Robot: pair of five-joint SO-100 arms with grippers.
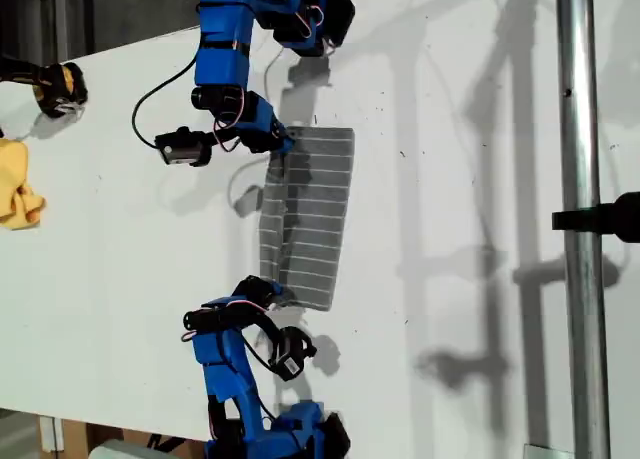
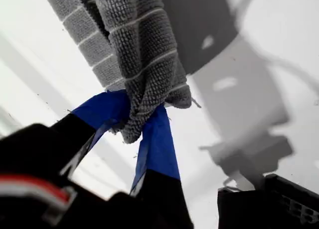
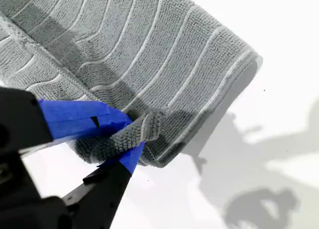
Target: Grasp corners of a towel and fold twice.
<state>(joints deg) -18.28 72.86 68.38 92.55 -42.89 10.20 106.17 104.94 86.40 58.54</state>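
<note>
My first gripper (image 2: 139, 114): blue tips clenched on a bunched corner (image 2: 130, 131) of the towel (image 2: 134, 39), cloth rising from the jaws in a twisted, doubled strip. My second gripper (image 3: 130, 134): also clamped, pinching a small ridge of cloth at another corner (image 3: 115, 141); from there the towel (image 3: 149, 49) spreads flat, apparently doubled, with a rounded fold along one side. Exterior view: towel (image 1: 310, 209) lies near the middle of the table (image 1: 450, 229), a long narrow band, one short end towards each arm. One arm reaches in from the table edge at that view's top, forearm bent down over the towel's end; the other comes from the edge at that view's bottom, elbow folded, tip at the opposite end. Cannot settle which is first and which second. Handling, as judged: light, limp, grippy terry; it sags and creases with no stiffness, and a crease shows near the lower end. Layers could slip apart if only one is caught, so take hold at the very corner tips, through every layer, and keep both ends level when carrying across.
</note>
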